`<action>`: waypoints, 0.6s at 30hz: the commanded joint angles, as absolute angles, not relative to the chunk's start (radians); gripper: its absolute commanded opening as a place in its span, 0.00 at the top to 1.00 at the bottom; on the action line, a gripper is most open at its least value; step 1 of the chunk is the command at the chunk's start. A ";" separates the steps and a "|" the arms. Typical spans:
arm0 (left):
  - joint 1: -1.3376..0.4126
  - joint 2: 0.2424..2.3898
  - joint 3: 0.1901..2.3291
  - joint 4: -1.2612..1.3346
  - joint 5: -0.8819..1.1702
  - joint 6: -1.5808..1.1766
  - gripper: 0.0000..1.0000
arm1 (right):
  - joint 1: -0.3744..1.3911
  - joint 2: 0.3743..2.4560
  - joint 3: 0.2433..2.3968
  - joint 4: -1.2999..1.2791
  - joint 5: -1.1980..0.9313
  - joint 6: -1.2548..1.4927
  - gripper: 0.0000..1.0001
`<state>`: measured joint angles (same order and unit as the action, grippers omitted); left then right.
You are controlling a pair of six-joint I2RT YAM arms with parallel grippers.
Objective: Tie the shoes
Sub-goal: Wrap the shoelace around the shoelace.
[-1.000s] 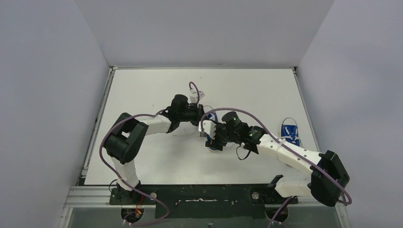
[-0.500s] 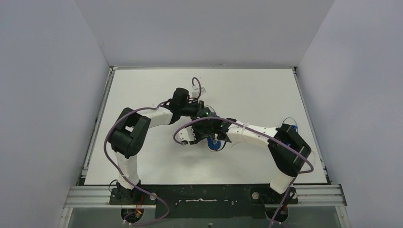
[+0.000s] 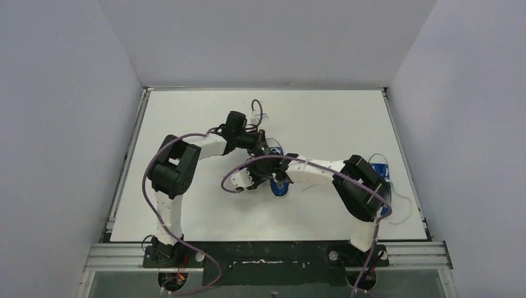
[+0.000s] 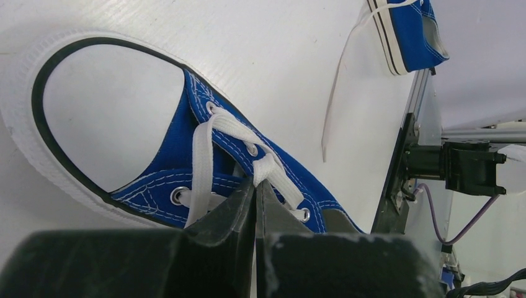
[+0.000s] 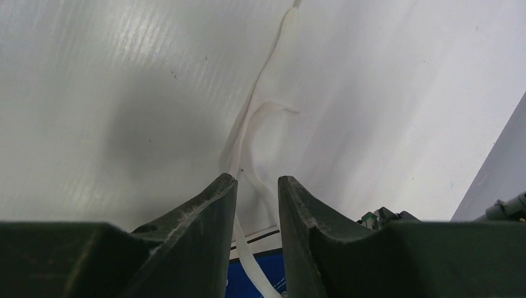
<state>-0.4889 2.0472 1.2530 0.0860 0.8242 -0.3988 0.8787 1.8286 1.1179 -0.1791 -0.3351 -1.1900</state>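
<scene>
Shoe at table centre is judged light, its laces limp and slippery, best pinched near the eyelets; left gripper clamps the laces, right gripper stands parted astride a loose strand.

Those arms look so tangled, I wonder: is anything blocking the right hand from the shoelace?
Nothing visible does. The white lace runs straight into the open gap of the right hand, lying on the table. The left hand pinches another stretch of lace on the blue shoe.

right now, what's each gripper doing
left gripper: closed, pinching the blue sneaker's white lace
right gripper: partly open, a lace strand running between its jaws, not clamped
</scene>
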 commanded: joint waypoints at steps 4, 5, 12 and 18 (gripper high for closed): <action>-0.483 2.077 1.277 0.131 0.879 -0.405 1.00 | 0.873 1.881 1.189 -0.133 -0.310 -1.212 0.67; -0.482 2.076 1.273 0.136 0.880 -0.407 1.00 | 0.872 1.887 1.193 -0.122 -0.304 -1.210 0.66; -0.469 2.061 1.236 0.156 0.895 -0.410 1.00 | 0.858 1.855 1.202 -0.122 -0.368 -1.166 0.65; -0.469 2.065 1.229 0.182 0.927 -0.430 1.00 | 0.858 1.829 1.212 -0.098 -0.347 -1.150 0.67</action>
<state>-0.4709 2.0705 1.2339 0.1371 0.8730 -0.4248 0.8661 1.8862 1.1584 -0.1726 -0.3496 -1.1580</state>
